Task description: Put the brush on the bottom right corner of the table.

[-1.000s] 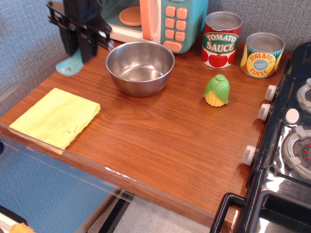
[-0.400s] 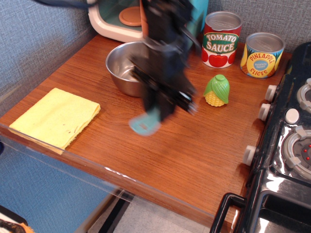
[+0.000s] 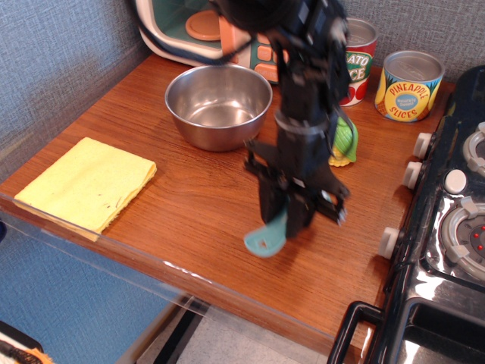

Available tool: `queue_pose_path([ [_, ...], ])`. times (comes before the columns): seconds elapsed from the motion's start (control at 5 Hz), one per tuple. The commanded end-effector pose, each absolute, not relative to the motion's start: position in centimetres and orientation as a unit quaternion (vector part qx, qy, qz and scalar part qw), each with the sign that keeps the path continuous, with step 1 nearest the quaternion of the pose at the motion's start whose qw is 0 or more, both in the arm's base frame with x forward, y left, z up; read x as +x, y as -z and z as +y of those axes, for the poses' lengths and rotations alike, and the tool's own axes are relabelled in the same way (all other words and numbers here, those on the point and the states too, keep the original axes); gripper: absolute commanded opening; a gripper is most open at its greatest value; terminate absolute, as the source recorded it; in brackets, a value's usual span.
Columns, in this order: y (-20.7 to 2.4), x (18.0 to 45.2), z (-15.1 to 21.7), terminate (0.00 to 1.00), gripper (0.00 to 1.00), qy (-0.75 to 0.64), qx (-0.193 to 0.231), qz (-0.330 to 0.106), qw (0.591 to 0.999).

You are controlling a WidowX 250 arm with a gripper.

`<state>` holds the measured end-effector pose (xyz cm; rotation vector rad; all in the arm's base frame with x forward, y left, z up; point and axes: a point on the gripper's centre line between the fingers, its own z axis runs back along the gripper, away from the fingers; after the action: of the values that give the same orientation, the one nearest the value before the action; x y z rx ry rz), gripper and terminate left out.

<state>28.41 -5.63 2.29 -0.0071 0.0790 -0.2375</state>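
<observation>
My gripper (image 3: 292,220) is shut on the teal brush (image 3: 267,237) and holds it just above the wooden table (image 3: 189,205), toward the front right part. Only the brush's flat paddle handle shows below the fingers; its bristles are hidden between them. I cannot tell whether the handle tip touches the wood. The black arm rises from the gripper toward the top of the view.
A steel bowl (image 3: 218,105) stands at the back centre, a yellow cloth (image 3: 87,183) at the front left. Toy corn (image 3: 345,144) is partly hidden behind the arm. Two cans (image 3: 409,85) and a toy microwave (image 3: 189,30) line the back. A black stove (image 3: 447,227) borders the right.
The gripper has carried the brush from the back left corner, past the bowl, to the front right part of the table, and has come lower.
</observation>
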Motion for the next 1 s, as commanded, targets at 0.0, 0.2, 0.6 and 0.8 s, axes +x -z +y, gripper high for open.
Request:
queue_pose_path([
  [0.0,-1.2,26.7,-5.7,0.00,0.00,0.079,0.053,0.032,0.995],
  [0.2,-1.5,26.4,-5.6,0.00,1.00,0.081,0.061,0.025,0.995],
  [0.6,-7.7,26.6,-4.6,0.00,1.00,0.083,0.065,-0.081,0.991],
  [0.8,-9.7,26.2,-3.6,0.00,1.00,0.065,0.058,-0.099,0.991],
])
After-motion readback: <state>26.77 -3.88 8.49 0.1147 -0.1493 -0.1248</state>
